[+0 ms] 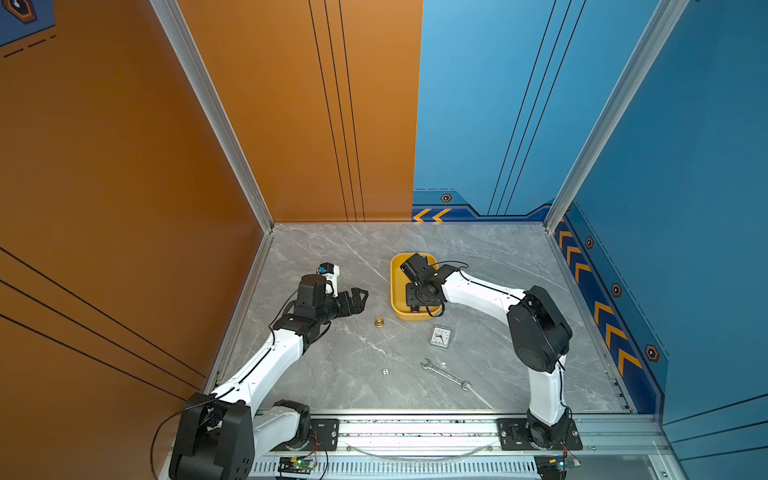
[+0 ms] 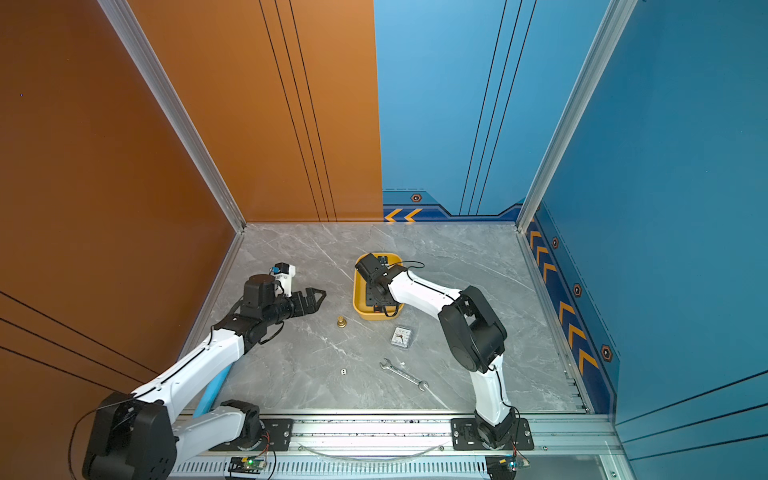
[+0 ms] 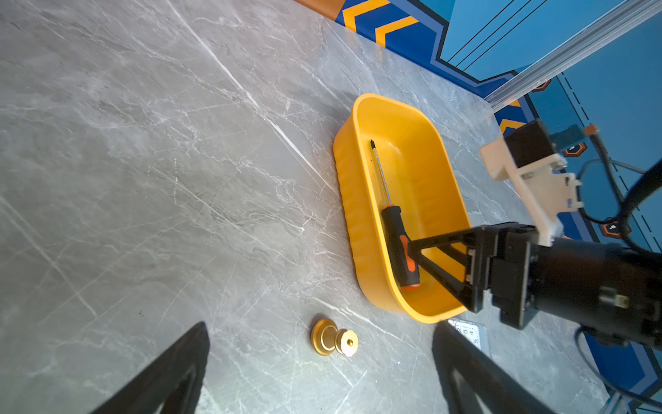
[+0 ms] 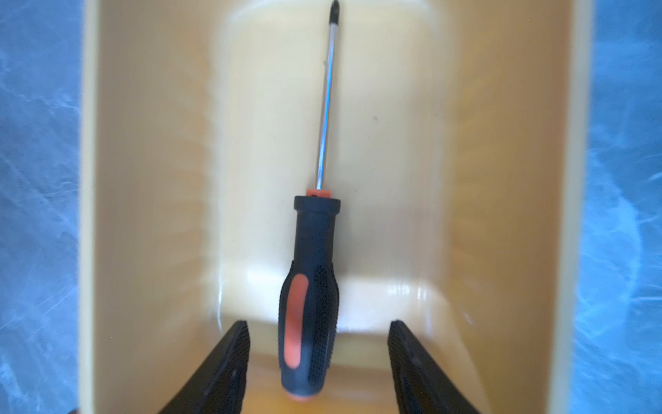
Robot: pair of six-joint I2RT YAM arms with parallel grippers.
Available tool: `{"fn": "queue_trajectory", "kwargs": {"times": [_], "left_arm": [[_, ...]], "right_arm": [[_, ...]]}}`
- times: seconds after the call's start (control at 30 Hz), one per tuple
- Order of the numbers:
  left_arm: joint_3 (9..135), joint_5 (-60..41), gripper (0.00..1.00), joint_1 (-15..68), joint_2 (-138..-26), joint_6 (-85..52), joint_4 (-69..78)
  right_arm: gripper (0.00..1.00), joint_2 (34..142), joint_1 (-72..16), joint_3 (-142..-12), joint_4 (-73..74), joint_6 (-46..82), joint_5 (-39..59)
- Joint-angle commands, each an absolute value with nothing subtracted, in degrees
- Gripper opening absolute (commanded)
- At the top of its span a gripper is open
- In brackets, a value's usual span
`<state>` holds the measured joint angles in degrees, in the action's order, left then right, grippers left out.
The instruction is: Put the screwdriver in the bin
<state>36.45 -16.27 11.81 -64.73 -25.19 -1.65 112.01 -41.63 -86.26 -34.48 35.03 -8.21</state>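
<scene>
Screwdriver (image 3: 394,229) down in the bin (image 3: 347,215); by the look of it, only the retreat is left.
In both top views: right gripper (image 1: 415,305) low over the yellow bin, hiding its contents; left gripper (image 1: 359,297) idle, well left. Left wrist: screwdriver lies along the bin floor, tip to far end; left jaws wide. Right wrist: right jaws apart, flanking the handle, clear of it.

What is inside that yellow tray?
A screwdriver lies lengthwise on the floor of the yellow bin. The right claw straddles its handle, open, not gripping. In both top views the right arm covers most of the inside.
</scene>
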Motion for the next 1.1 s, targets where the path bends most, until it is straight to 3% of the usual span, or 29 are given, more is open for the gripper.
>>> {"fn": "queue_trajectory", "kwargs": {"times": [0.0,0.13,0.4,0.5,0.77,1.07], "left_arm": [[37.1,-14.3,0.98,11.1,-62.7,-22.5,-4.2],[37.3,-13.2,0.98,10.8,-61.1,-21.0,-4.6],[38.7,-13.8,0.98,9.3,-60.7,-20.5,-4.5],[39.3,-13.5,0.98,9.0,-60.9,-20.0,-4.6],[39.2,-8.8,0.98,7.7,-57.6,-12.9,-3.4],[27.6,-2.3,0.98,3.3,-51.4,-9.3,16.8]], "right_arm": [[0.62,104.8,-41.2,-88.9,-39.4,26.8,-8.4],[0.63,97.7,-40.6,-86.5,-40.3,14.6,-5.1],[0.63,84.3,-30.6,-73.2,-37.1,-5.2,5.6],[0.63,79.5,-25.2,-65.4,-31.8,-7.4,9.0],[0.68,69.1,-16.9,-46.9,-12.4,-9.2,3.1],[0.7,68.5,-11.0,-33.2,8.8,-5.6,-3.5]]}}
